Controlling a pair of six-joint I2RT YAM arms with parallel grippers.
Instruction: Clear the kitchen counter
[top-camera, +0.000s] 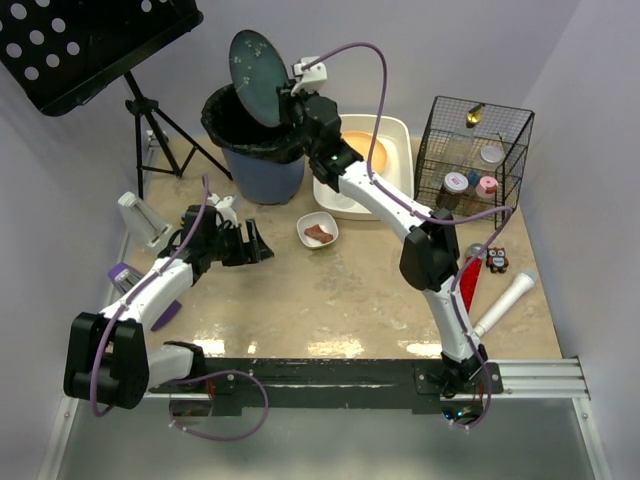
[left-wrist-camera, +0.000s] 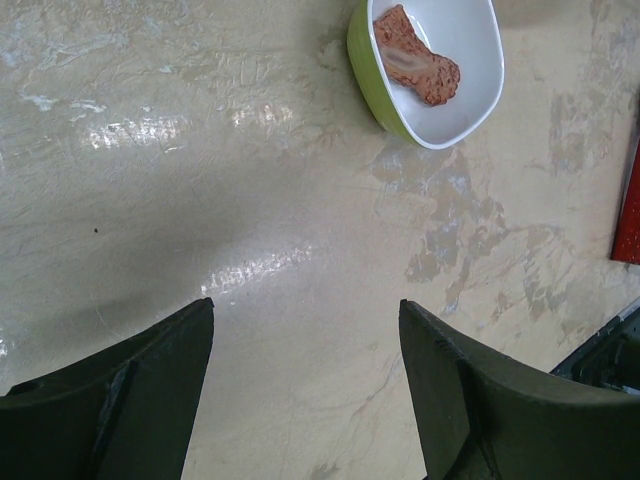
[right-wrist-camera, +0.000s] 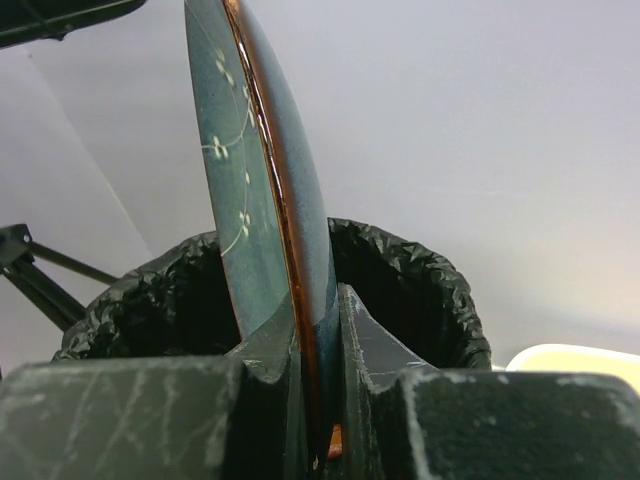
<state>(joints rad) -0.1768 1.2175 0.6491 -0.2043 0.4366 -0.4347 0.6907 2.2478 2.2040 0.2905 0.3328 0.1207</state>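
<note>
My right gripper (top-camera: 292, 98) (right-wrist-camera: 318, 300) is shut on the rim of a dark teal plate (top-camera: 255, 72) (right-wrist-camera: 255, 170). It holds the plate on edge above the blue trash bin (top-camera: 262, 170) lined with a black bag (right-wrist-camera: 420, 280). Low over the beige kitchen counter (top-camera: 330, 300) (left-wrist-camera: 200, 200), my left gripper (top-camera: 252, 245) (left-wrist-camera: 305, 305) stands open with nothing between its fingers. A small bowl (top-camera: 304, 226) (left-wrist-camera: 365, 60), green outside and white inside, holds a brown food piece (top-camera: 319, 235) (left-wrist-camera: 415, 60) just right of the left gripper.
A white tub (top-camera: 400, 135) stands behind the bowl, a black wire basket (top-camera: 470, 165) with jars at back right. A red item (top-camera: 470, 275) (left-wrist-camera: 628, 210), an owl figure (top-camera: 497, 261) and a white cylinder (top-camera: 505, 303) lie right. A white object (top-camera: 140, 218) stands left.
</note>
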